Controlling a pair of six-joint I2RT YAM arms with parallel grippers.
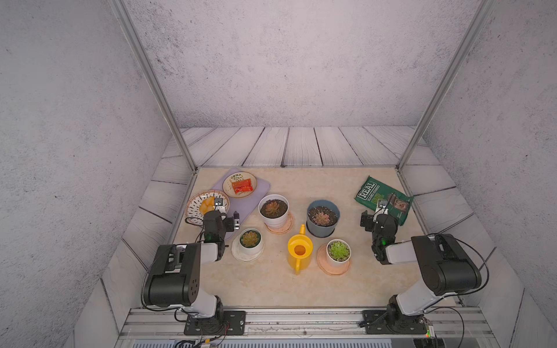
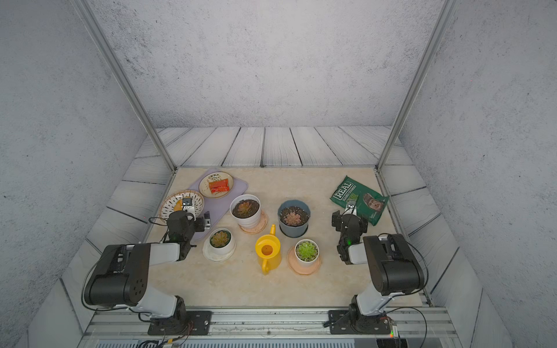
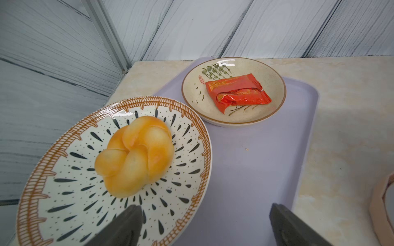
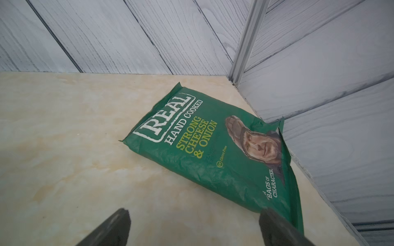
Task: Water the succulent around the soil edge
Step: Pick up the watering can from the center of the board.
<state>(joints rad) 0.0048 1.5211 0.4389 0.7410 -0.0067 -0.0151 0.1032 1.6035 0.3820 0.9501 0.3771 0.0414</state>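
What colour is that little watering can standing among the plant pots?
The watering can is bright yellow all over; it shows best in a top view.

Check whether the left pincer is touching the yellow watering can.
Apart. In a top view the left pincer hovers by the lilac tray, with a small white pot between it and the watering can.

Yellow watering can [image 1: 299,251] upright amid succulents [image 1: 338,250]

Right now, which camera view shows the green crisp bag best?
The right wrist view: the crisp bag lies close and large, its lettering readable. Both top views show it small and distant. The left wrist view does not show it.
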